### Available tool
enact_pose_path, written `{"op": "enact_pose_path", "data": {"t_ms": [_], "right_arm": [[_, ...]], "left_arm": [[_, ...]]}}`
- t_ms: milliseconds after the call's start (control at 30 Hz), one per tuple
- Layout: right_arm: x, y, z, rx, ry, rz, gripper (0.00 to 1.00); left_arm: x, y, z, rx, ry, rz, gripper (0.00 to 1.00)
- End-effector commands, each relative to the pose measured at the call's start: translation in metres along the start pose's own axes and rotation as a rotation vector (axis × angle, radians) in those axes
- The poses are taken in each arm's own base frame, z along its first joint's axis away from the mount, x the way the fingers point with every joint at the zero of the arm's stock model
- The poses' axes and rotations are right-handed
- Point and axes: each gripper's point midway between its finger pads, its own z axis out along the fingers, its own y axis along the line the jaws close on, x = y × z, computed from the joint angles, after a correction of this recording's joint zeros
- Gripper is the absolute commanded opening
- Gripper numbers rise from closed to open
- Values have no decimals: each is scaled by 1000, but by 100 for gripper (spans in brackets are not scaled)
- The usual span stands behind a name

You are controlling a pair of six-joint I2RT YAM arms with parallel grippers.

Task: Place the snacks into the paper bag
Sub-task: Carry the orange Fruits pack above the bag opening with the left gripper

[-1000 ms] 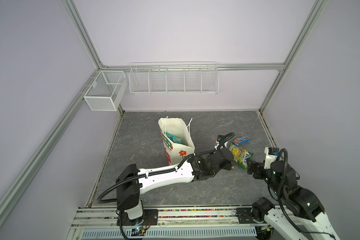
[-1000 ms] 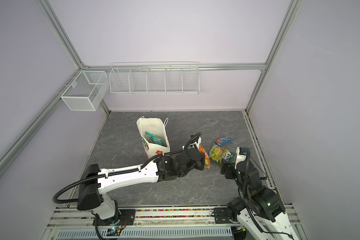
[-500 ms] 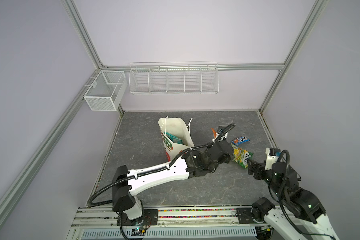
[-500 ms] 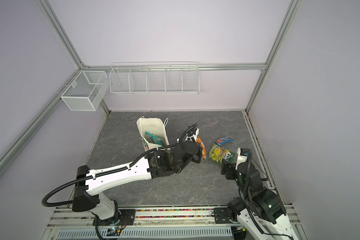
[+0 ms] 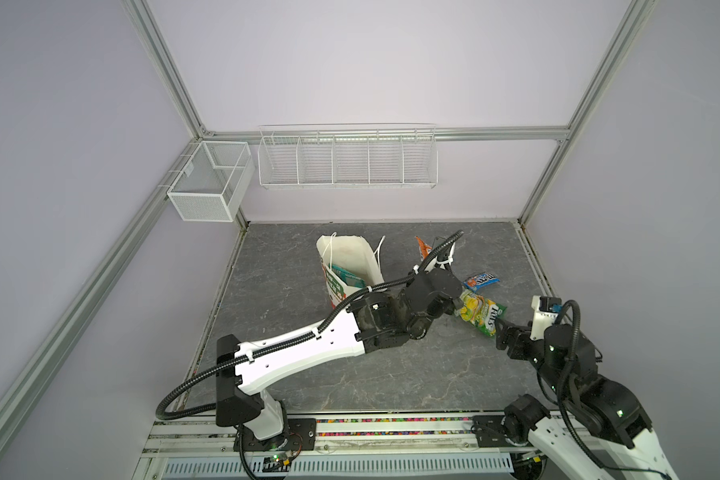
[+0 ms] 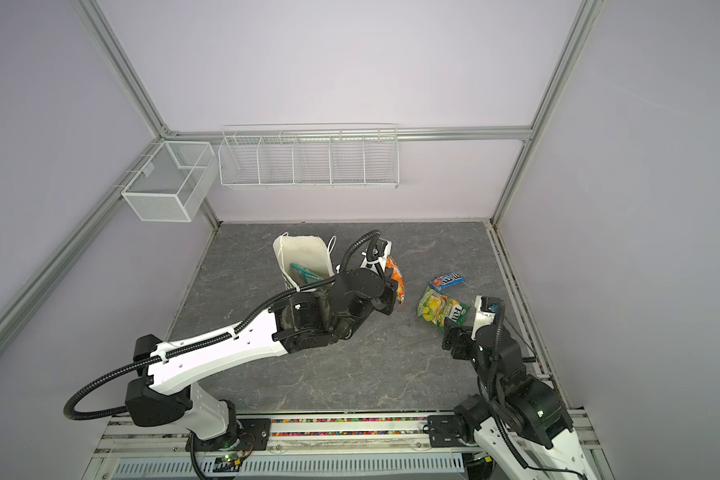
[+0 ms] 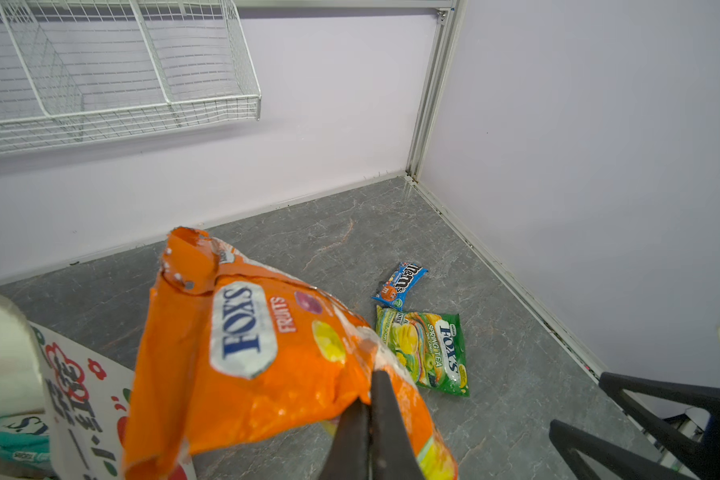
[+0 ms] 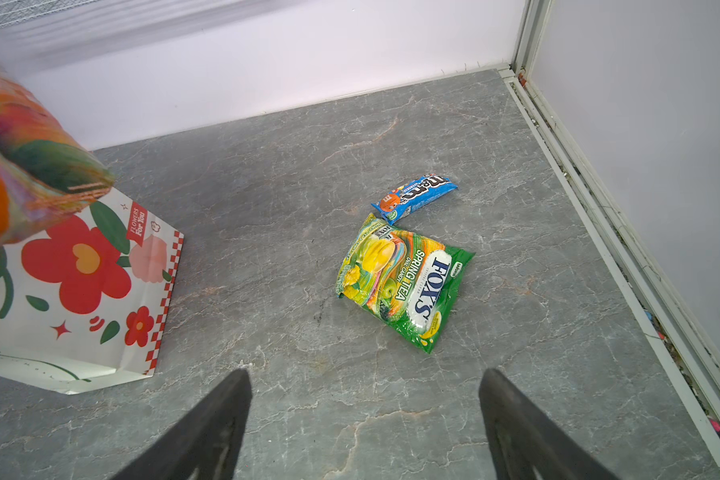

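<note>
My left gripper [image 7: 371, 388] is shut on a corner of an orange FOX'S snack packet [image 7: 246, 353], which hangs in the air just right of the paper bag [image 5: 350, 257]. The bag stands upright and open, with a teal packet [image 5: 344, 276] inside. A green-yellow FOX'S packet [image 8: 404, 278] and a blue M&M's packet [image 8: 414, 197] lie flat on the grey floor to the right. My right gripper [image 8: 364, 376] is open and empty, well above the floor, short of the green-yellow packet. In both top views the orange packet [image 6: 395, 278] shows beside the left wrist.
A long white wire basket [image 5: 346, 160] hangs on the back wall and a smaller mesh basket [image 5: 208, 183] on the left wall. A metal rail [image 8: 624, 232] edges the floor on the right, close to the two lying packets.
My left arm has lifted the orange packet and carried it back and slightly left, closer to the bag's opening. The right arm has hardly moved.
</note>
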Motion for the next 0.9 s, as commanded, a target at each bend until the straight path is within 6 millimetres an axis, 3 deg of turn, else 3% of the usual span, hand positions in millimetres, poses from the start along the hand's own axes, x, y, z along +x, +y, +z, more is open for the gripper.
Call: {"op": "enact_pose_path", "data": {"t_ms": [0,867], "right_arm": [[3,-3,1,12,-1,17,89],[16,6,14,-19,53,39,89]], "left_arm": [[-39,8,-25,3,-84,12,0],[-99,53,-89,-76,-230,87,0]]}}
